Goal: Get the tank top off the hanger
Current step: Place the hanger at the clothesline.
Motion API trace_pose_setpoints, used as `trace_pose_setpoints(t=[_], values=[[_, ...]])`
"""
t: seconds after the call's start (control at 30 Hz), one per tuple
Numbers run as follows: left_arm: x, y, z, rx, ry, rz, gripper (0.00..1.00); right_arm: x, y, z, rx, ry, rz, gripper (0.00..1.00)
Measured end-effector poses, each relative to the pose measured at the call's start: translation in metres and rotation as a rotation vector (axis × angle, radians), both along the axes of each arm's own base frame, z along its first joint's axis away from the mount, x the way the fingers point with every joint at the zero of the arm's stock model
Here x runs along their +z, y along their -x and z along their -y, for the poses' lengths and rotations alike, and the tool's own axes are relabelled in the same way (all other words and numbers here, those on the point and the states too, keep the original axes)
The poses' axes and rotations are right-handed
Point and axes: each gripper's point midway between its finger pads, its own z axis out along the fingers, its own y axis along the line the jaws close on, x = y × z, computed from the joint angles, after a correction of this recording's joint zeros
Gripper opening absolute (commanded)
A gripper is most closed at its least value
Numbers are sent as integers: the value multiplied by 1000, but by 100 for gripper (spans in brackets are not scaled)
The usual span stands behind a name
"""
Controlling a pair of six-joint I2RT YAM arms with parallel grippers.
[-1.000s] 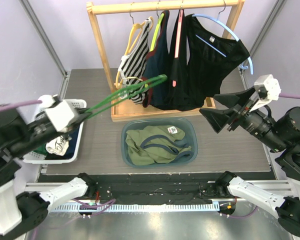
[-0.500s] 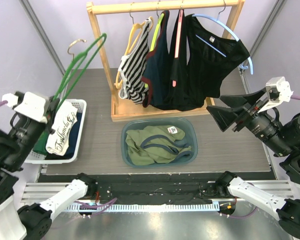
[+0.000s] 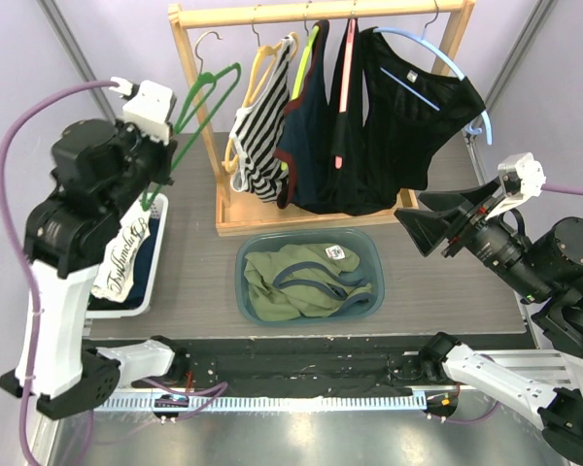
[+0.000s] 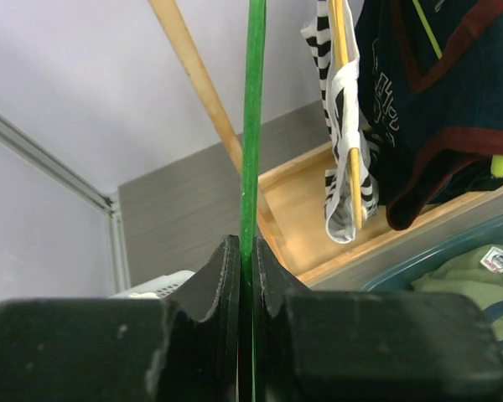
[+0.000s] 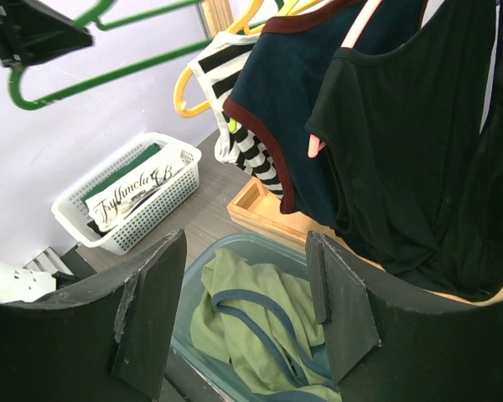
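The tank top (image 3: 306, 282) – olive green with dark blue trim – is seen crumpled inside a blue-grey bin (image 3: 241, 282) at the middle of the table (image 3: 194, 272), well apart from the green hanger (image 4: 253, 126). A small white label (image 3: 335, 253) with a dark mark is sewn at its neck; what is printed there cannot be read. The bare green hanger is clamped in the left pincer (image 4: 245, 251), whose jaws are clenched on its thin bar, and it is held high beside the left post of the wooden rack (image 3: 272, 12). The right pincer (image 5: 246, 251) is spread wide with nothing held, raised over the table's right side and facing the rack.

In a white basket (image 3: 160, 200) at the left edge, a folded white garment (image 3: 124, 260) bearing black cursive lettering is laid – the word cannot be made out with certainty. Striped, navy and black garments are hung on the rack.

The table is finished in grey wood grain, and it is enclosed by pale lilac walls with metal struts.
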Motion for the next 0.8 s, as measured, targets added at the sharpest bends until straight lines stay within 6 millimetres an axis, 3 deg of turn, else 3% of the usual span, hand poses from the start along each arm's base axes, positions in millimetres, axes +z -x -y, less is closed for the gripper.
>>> trace_pose_setpoints(t=[0.17,0.53,0.8], values=[[-18,-27,12,39,61,-78,0,-2,-1,-1,-3,-2,0,65],[-3,-84,38,95,245,-94,0,-18,-10,-9,-1,-4,-40,63],[-19,-122,44,167,297,-136,0,-24,-11,-11,-1,-12,-56,62]])
